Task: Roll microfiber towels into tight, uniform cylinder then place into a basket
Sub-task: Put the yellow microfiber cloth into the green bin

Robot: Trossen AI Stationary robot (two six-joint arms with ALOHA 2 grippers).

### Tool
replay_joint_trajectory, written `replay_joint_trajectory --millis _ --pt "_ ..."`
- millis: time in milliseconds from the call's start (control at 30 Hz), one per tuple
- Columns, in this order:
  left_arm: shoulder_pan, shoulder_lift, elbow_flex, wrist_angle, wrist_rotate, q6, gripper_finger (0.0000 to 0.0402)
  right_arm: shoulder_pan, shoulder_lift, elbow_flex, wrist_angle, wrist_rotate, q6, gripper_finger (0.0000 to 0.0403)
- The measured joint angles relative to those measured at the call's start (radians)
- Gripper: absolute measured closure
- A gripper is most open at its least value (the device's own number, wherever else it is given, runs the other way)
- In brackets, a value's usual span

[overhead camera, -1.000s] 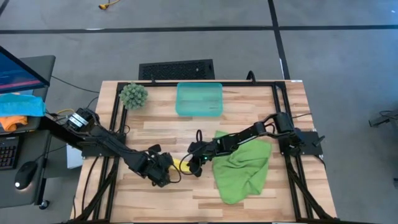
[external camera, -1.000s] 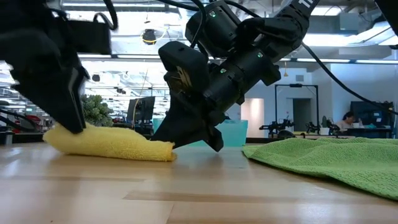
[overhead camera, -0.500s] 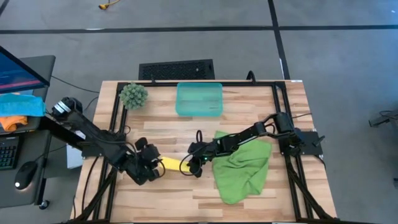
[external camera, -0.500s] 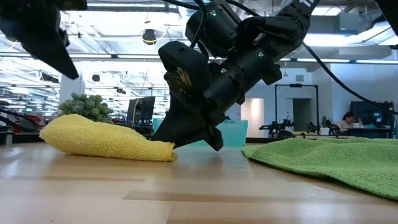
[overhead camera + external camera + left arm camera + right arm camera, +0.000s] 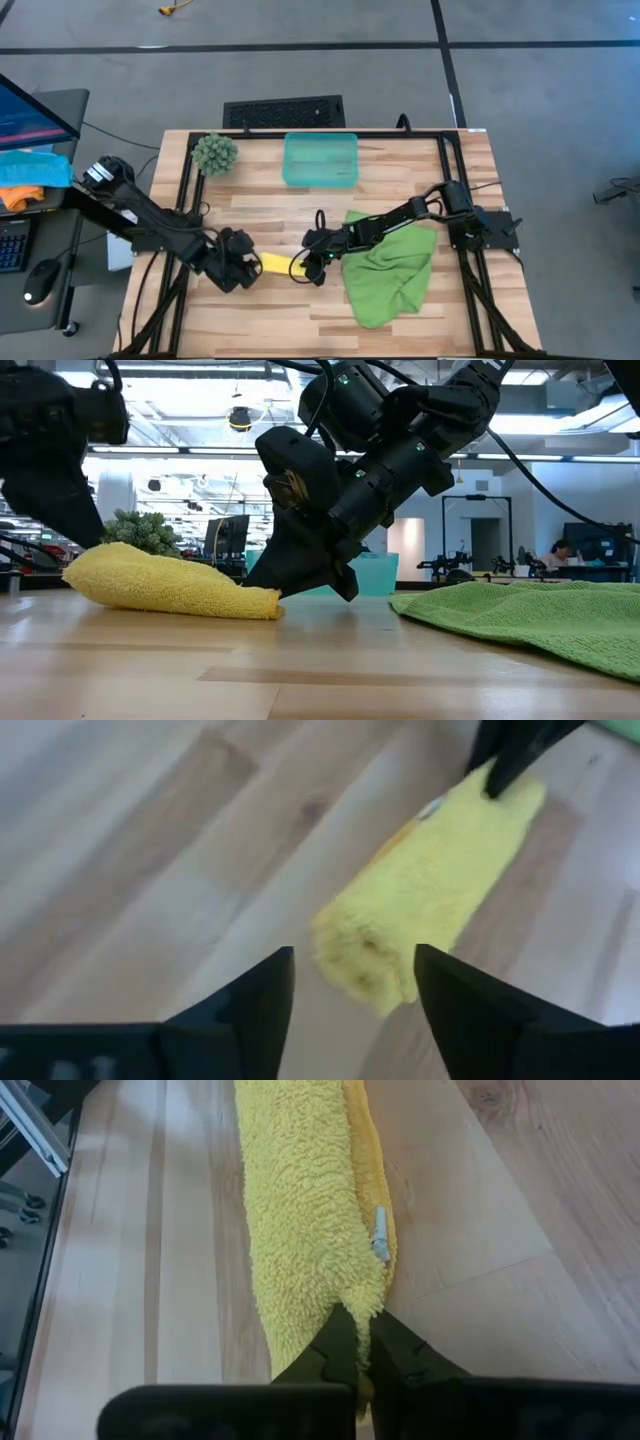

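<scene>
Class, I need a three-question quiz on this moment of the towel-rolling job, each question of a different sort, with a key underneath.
1. True or false: the right gripper is shut on one end of the rolled yellow towel.
2. Multiple choice: the teal basket holds (a) the yellow towel, (b) the lime green towel, (c) neither towel.
3. Short answer: how do the left gripper's jaws stand relative to the yellow roll's other end?

Key
1. True.
2. c. The lime green towel lies spread, unrolled, on the table.
3. Open, lined up with that end, not closed on it.
</scene>
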Motion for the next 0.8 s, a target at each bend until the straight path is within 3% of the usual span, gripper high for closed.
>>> replay_joint_trajectory --millis 233,533,800 --pt "0.049 0.000 -0.133 0.256 0.034 0.028 0.0157 0.000 0.000 0.000 0.000 0.000 0.000 0.0379" --pt "0.121 0.000 -0.299 0.604 0.116 0.021 0.0157 0.000 0.000 0.000 0.000 -0.001 0.000 0.0383" --pt "0.132 0.017 -0.359 0.754 0.140 0.003 0.0167 0.000 0.000 0.000 0.000 -0.002 0.000 0.0385"
